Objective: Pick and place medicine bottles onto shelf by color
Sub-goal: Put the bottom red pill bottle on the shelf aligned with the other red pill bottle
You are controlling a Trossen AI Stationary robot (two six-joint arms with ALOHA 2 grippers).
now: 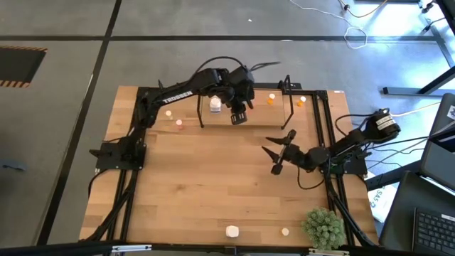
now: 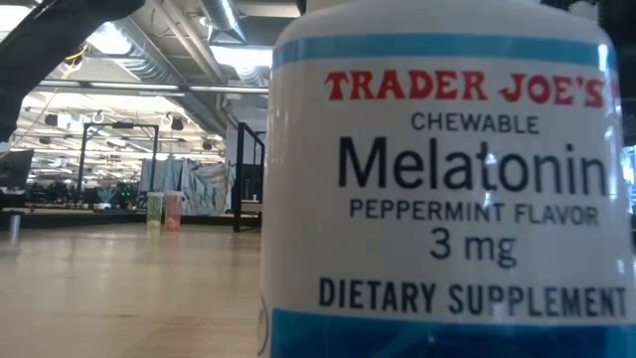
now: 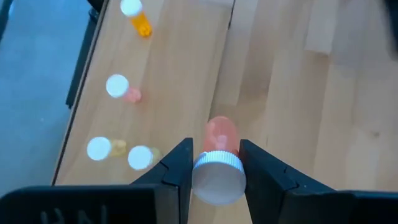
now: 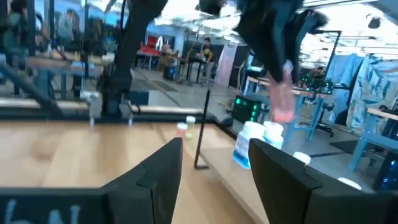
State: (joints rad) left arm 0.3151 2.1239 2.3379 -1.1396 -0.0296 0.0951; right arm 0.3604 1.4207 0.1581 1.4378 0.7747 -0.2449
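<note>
My left gripper (image 1: pixel 239 116) hangs over the far middle of the table, beside the shelf (image 1: pixel 291 101), and is shut on a pale pink bottle with a white cap (image 3: pixel 222 134). The right wrist view shows that bottle (image 4: pixel 282 102) in the air. A white bottle (image 1: pixel 215 105) and an orange one (image 1: pixel 271 98) stand between the shelf's black uprights. Small pink and cream bottles (image 1: pixel 168 112) stand left of it. My right gripper (image 1: pixel 281 153) is open over the table's right middle, with nothing between its fingers (image 4: pixel 214 168). My left gripper pinches the pink bottle's white cap (image 3: pixel 217 177) between its two fingers, one on each side. The fingers slant down from above. The bottle hangs below them with its bottom end down, lifted clear of the table.
A large white melatonin bottle (image 2: pixel 447 179) stands right at the near edge (image 1: pixel 232 231), filling the low view. A small bottle (image 1: pixel 285 231) and a green plant (image 1: pixel 323 226) are near it. Black frame rails (image 1: pixel 128 178) run along both sides of the table.
</note>
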